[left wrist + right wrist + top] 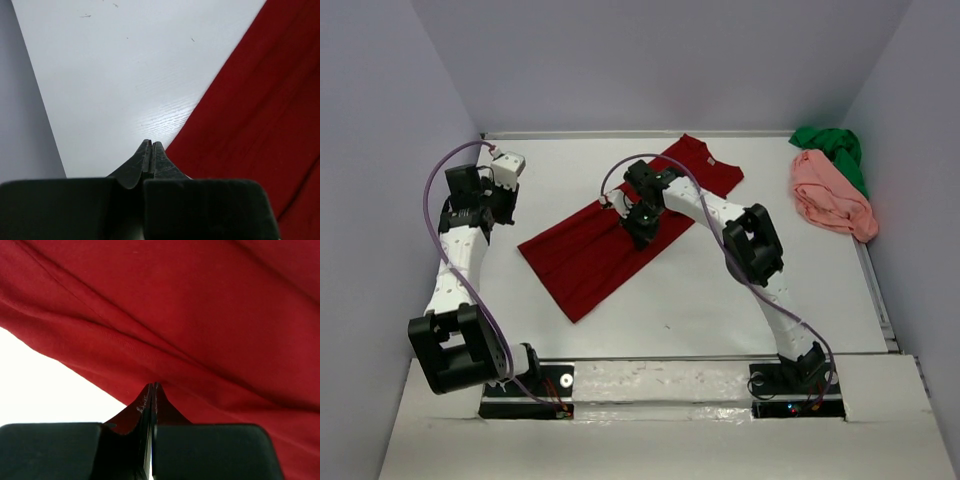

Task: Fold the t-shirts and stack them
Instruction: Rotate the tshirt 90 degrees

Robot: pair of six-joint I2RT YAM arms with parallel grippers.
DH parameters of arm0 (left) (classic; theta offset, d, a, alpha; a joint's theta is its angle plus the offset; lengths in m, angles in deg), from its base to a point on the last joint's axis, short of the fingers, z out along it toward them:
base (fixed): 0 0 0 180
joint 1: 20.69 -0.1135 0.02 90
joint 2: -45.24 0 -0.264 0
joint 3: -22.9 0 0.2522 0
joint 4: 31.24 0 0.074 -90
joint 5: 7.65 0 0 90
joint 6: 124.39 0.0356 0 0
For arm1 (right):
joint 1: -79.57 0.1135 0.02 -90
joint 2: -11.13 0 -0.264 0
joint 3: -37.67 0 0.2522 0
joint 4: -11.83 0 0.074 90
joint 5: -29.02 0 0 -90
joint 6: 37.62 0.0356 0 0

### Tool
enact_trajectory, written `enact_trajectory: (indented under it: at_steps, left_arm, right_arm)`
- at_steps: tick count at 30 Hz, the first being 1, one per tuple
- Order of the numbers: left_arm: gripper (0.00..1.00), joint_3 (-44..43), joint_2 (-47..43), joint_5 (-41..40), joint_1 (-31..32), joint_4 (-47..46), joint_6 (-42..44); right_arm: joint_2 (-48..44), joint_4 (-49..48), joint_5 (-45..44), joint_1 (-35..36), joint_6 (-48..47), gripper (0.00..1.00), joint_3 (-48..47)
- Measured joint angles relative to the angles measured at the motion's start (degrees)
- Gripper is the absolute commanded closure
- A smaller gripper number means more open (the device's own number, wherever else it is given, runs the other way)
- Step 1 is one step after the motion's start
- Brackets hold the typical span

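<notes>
- Black right claw (152,386), pressed together and holding nothing, points down at the dark red t-shirt (582,262) from its bent arm.
- Left claw (151,145), likewise pressed together, hangs over bare surface (720,295) just beside the shirt's left edge.
- The shirt lies flat mid-surface, long axis diagonal, near-left to far-right.
- Salmon pink t-shirt (832,200) and bright green t-shirt (835,148) lie crumpled, touching, far right.
</notes>
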Motion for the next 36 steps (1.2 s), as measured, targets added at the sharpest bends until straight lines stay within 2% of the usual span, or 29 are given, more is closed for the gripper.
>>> enact_trajectory:
  at_steps: [14,21,36]
  left_arm:
    - [1.0,1.1,-1.6,-0.6,-1.1,-0.7,-0.8]
    - [1.0,1.1,-1.6,-1.0,-1.1,-0.6,-0.8]
    - [1.0,1.1,-1.6,1.5,-1.1,0.0,-0.7]
  right_arm:
    - [0.7,-2.3,0.3,5.6,0.8,1.0,3.5]
    - [-6.5,-8.3,0.6,5.4,0.8,1.0,17.0]
    - [-21.7,-11.1,-3.1,5.5,0.6,1.0,40.9]
